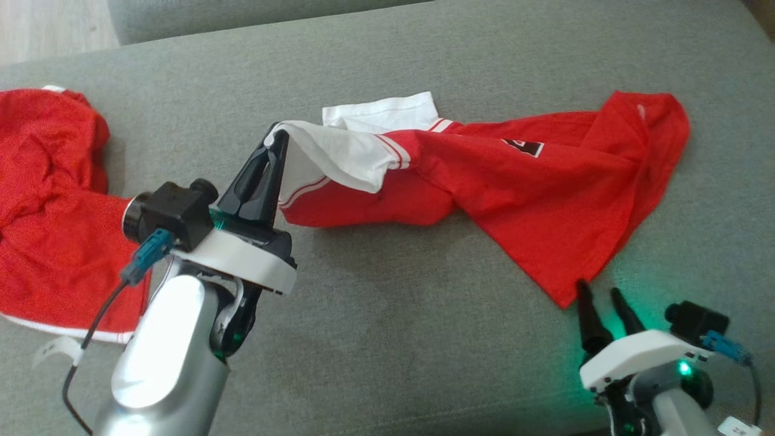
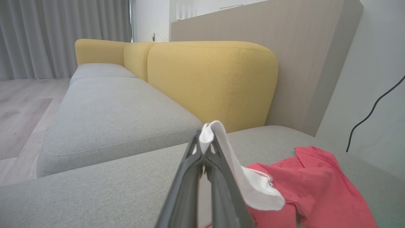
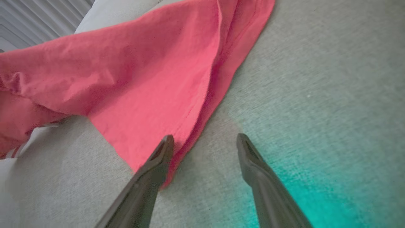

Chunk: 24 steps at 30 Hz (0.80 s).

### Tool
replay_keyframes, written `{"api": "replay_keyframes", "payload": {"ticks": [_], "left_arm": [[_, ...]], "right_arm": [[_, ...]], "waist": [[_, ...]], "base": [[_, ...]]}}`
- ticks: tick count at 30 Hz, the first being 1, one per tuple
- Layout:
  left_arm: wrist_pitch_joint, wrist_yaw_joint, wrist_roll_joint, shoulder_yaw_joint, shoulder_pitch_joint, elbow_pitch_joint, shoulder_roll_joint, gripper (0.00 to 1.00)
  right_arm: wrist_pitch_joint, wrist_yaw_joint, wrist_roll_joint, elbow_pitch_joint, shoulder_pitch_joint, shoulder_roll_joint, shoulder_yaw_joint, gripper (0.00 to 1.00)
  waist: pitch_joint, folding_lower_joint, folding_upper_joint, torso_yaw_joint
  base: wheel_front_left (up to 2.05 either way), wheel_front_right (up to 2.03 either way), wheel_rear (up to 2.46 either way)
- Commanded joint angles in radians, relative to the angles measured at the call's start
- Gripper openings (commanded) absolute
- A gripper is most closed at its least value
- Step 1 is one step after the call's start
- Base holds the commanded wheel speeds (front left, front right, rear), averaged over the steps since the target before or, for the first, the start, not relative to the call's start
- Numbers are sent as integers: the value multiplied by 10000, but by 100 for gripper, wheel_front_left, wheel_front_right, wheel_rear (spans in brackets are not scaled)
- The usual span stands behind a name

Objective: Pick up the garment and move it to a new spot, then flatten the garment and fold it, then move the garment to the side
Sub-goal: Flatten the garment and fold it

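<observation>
My left fingers [image 1: 280,134] are pinched tight on the white sleeve [image 1: 342,154] of the red garment [image 1: 514,181], holding that end raised off the grey sofa cushion [image 1: 393,339]. The rest of it trails to the right and lies crumpled mid-cushion. My right fingers [image 1: 598,289] stand apart, holding nothing (one tip sits just at the garment's near corner). A second red garment [image 1: 48,200] lies at the left edge.
</observation>
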Motion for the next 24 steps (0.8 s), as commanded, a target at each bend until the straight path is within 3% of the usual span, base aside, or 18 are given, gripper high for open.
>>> {"api": "replay_keyframes", "payload": {"ticks": [1,18,19,20,24], "left_arm": [[-51,25,134,473,-230,-356,92,0],[-51,-195,391,715,-281,-185,-361,0],[-51,-201,402,734,-278,-173,-368,0],[-51,-206,414,754,-274,-162,-373,0],[-51,-217,470,840,-258,-158,-387,0]], "right_arm": [[97,19,187,-157,-120,-68,428,100],[1075,19,849,174,-251,-68,1740,100],[1154,19,828,189,-260,-68,1776,42],[1220,19,777,190,-282,-68,1808,0],[1224,19,524,44,-385,-68,1728,0]], "waist": [[-16,0,0,-43],[-250,0,0,320],[-265,0,0,331],[-278,0,0,340],[-334,0,0,364]], "base": [[0,0,0],[0,0,0],[0,0,0],[0,0,0],[0,0,0]]}}
